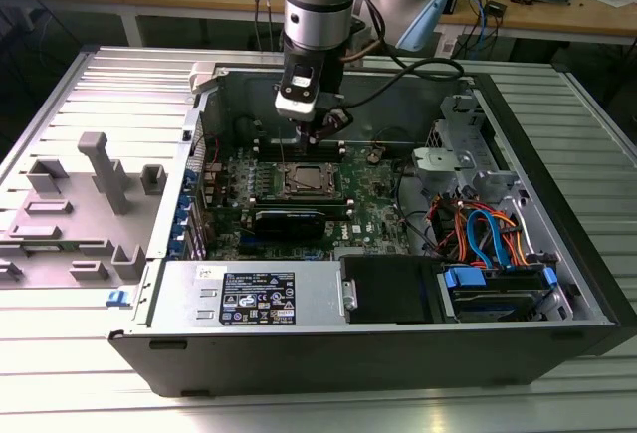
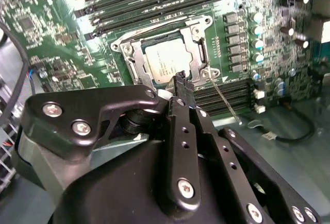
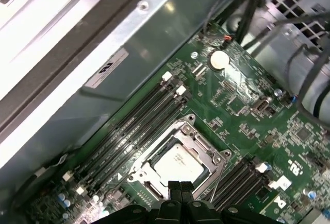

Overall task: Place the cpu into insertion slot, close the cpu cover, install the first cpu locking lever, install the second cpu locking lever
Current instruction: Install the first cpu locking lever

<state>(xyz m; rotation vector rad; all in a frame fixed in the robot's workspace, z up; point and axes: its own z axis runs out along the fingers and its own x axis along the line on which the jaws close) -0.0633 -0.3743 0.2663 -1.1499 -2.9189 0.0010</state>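
The cpu [image 2: 164, 61] [image 3: 178, 164] lies flat in the insertion slot [image 1: 288, 191] on the green board, its silver top showing. The cpu cover [image 2: 198, 34] [image 3: 199, 143], a silver frame, lies down around it. A thin metal locking lever [image 2: 225, 102] [image 3: 218, 176] juts out beside the socket's edge. My gripper [image 1: 318, 135] [image 2: 181, 79] [image 3: 180, 187] hangs just above the socket's edge. Its black fingers are shut together with nothing between them, tips pointing down near the lever's end.
Long black memory slots [image 3: 135, 126] flank the socket on both sides. A black finned card [image 1: 299, 220] lies across the board in front of it. The case's metal walls [image 1: 418, 95], a drive bay with coloured cables [image 1: 488, 239] and a power supply [image 1: 249, 299] ring the board.
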